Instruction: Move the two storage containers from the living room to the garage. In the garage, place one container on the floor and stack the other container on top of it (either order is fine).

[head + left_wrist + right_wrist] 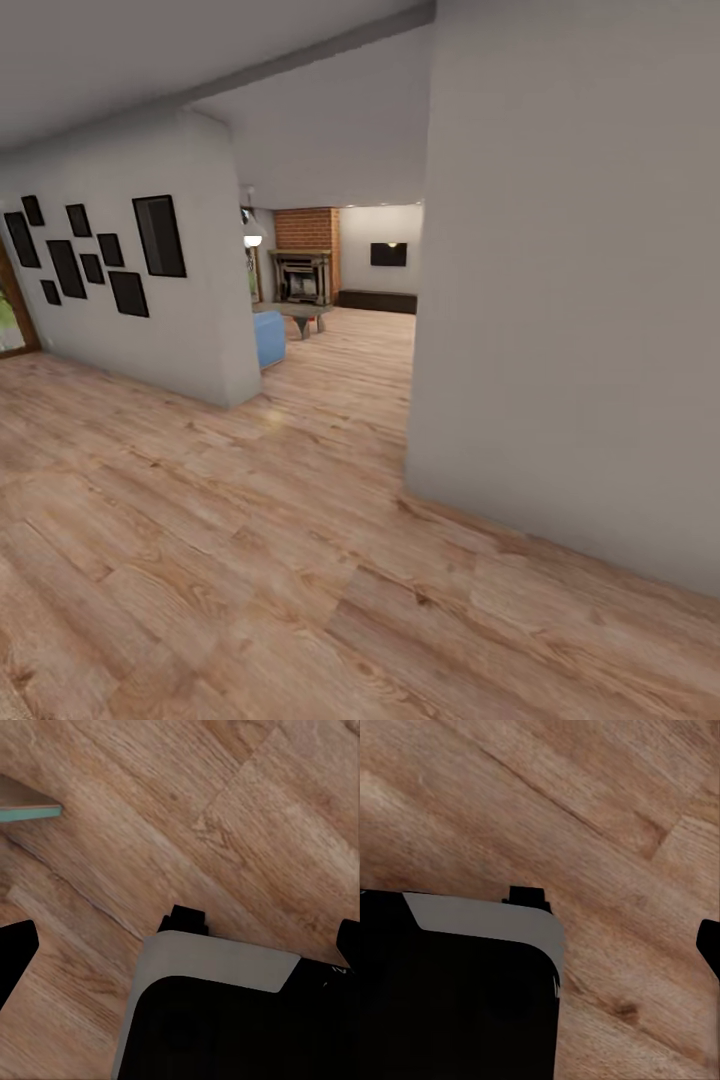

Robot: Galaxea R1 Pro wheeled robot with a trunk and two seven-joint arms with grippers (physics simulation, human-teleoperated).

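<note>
The two storage containers are out of view, and so are the garage and its floor. I stand on light wood planks in a hallway, looking through an opening into the living room with its red brick fireplace. My left gripper hangs open above the planks, its black fingertips far apart with nothing between them. My right gripper is also empty over the planks. One of its fingertips sits at the picture's edge, and the other is lost against my dark base.
A large grey wall stands close on the right. On the left, a wall corner carries several black picture frames. Behind it are a blue sofa and a low table. My black base with its grey edge fills the lower wrist views.
</note>
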